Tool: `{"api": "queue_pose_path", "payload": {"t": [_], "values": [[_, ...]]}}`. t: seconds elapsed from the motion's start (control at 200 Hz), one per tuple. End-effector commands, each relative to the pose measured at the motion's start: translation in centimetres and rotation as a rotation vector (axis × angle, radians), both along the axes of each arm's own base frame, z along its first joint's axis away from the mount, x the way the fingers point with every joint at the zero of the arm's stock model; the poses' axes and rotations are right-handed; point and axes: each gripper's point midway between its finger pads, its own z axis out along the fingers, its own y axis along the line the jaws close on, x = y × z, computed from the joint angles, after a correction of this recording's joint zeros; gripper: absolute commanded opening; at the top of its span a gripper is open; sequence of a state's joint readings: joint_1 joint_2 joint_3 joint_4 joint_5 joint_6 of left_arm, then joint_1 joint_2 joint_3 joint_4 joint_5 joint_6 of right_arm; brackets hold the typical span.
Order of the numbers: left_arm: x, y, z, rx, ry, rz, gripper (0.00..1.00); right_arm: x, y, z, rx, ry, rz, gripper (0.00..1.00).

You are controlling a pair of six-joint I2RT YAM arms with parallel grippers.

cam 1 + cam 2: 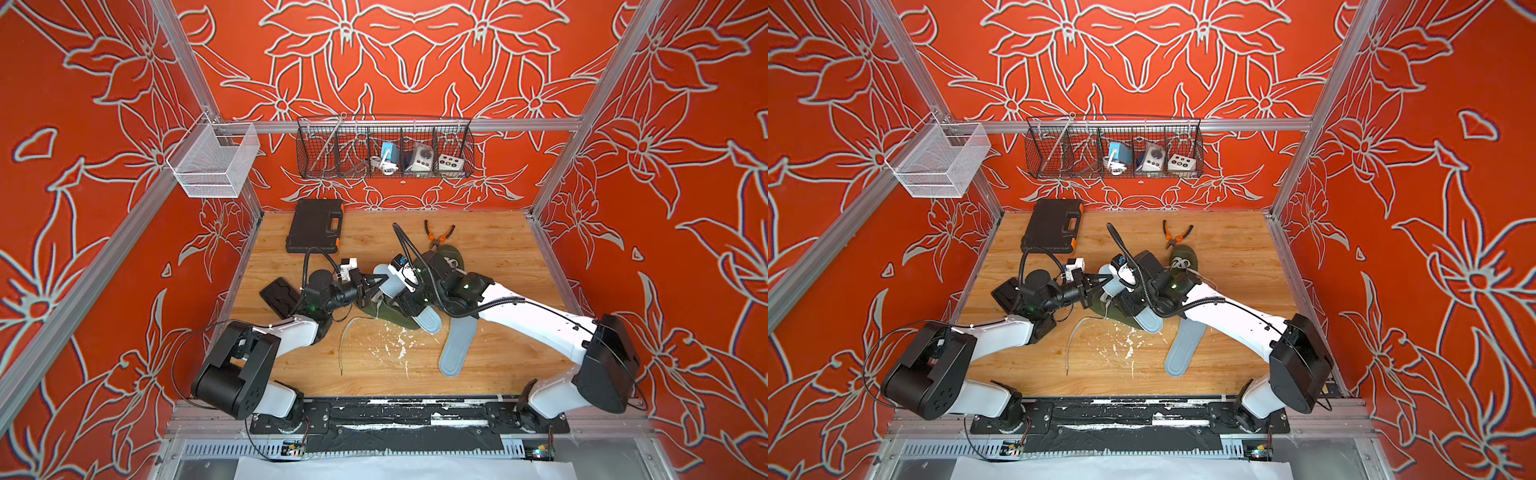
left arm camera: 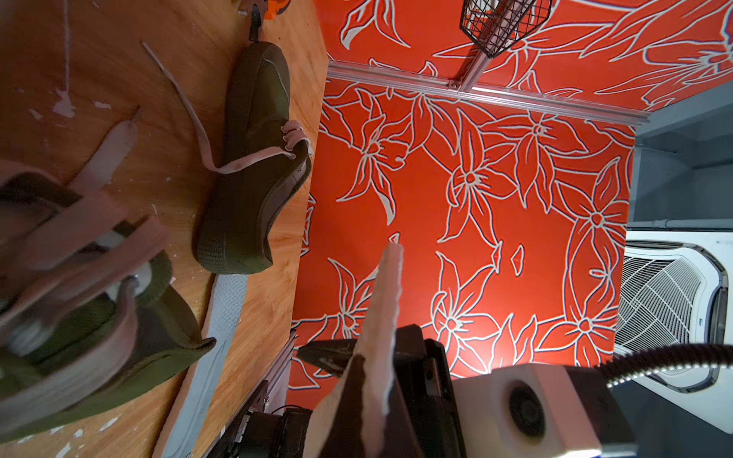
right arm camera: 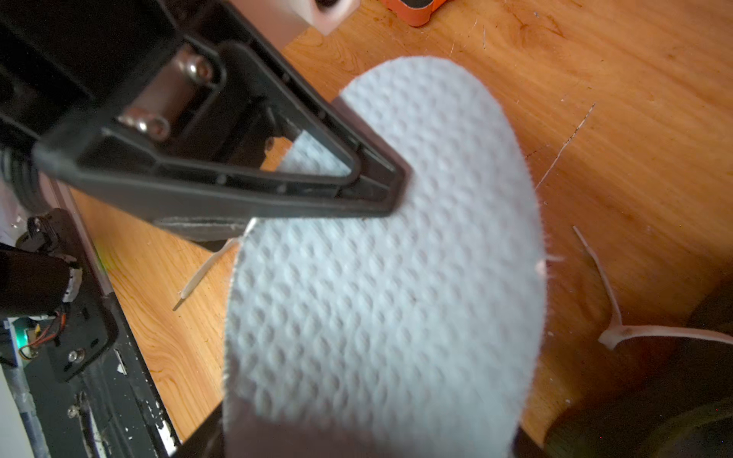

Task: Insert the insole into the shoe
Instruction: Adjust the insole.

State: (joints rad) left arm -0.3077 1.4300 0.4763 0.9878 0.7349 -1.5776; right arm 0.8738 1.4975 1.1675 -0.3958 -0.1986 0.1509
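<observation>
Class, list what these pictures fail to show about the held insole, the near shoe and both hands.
Right hand: in the right wrist view the insole hides most of its lower finger; clamp unconfirmed.
Near shoe: right arm and insole cover its opening in both top views; left wrist view blurs it.
Left hand: shut; in a top view its tips are too small to show whether they pinch anything.

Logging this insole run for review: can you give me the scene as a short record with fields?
Left gripper: shut at one end of the raised insole
Right gripper: jaws either side of the raised insole, grip unclear
Raised insole: slanted over the near shoe, both ends in view
Spare insole: flat on the table
Far shoe: toe next to the pliers
</observation>
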Motion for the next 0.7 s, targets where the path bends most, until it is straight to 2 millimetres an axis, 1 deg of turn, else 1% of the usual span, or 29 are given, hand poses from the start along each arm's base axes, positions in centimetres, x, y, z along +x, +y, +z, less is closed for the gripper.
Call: {"api": "queue_pose_path", "payload": {"t": [0.0,0.025,0.07,0.09,0.12,0.17,0.24,0.335,0.465,0.555,0.62,0.645,0.696], "values": [[-0.1,0.0,0.3,-0.002,-0.027,-0.007,0.05,-0.3,-0.4,0.8,-0.005,-0.014,0.012,0.57],[-0.1,-0.1,0.2,0.003,-0.026,-0.009,0.13,-0.4,-0.5,0.8,-0.011,-0.014,0.011,0.55],[-0.1,-0.1,-0.1,0.014,-0.025,-0.015,0.34,-0.5,-0.7,0.8,-0.024,-0.009,0.014,0.52],[-0.1,-0.2,-0.1,0.02,-0.028,-0.019,0.41,-0.5,-0.9,0.8,-0.034,-0.005,0.012,0.5],[0.0,-0.2,-0.2,0.034,-0.035,-0.023,0.46,-0.5,-1.2,0.6,-0.052,0.007,0.009,0.47],[0.2,-0.2,-0.5,0.076,-0.046,-0.026,0.51,-0.8,-2.0,0.3,-0.09,0.034,0.006,0.44],[0.7,0.0,-0.9,0.166,-0.067,-0.019,0.53,-1.1,-3.5,-0.4,-0.152,0.068,-0.006,0.4],[1.5,0.9,-1.8,0.36,-0.102,0.004,0.52,-1.7,-6.0,-1.3,-0.243,0.106,-0.014,0.36],[2.0,2.9,-4.0,0.655,-0.134,0.026,0.49,-2.3,-9.4,-2.2,-0.394,0.143,-0.029,0.35],[2.0,3.9,-5.0,0.815,-0.199,0.024,0.46,-2.3,-11.9,-2.7,-0.508,0.172,-0.059,0.35],[1.9,4.2,-5.3,0.937,-0.258,0.008,0.45,-2.1,-12.9,-2.8,-0.528,0.193,-0.09,0.35],[1.9,4.2,-5.4,0.986,-0.28,-0.003,0.45,-2.4,-13.7,-2.9,-0.548,0.22,-0.099,0.36],[1.8,3.9,-5.5,1.066,-0.337,-0.037,0.44,-2.4,-14.2,-2.8,-0.545,0.237,-0.118,0.36]]}}
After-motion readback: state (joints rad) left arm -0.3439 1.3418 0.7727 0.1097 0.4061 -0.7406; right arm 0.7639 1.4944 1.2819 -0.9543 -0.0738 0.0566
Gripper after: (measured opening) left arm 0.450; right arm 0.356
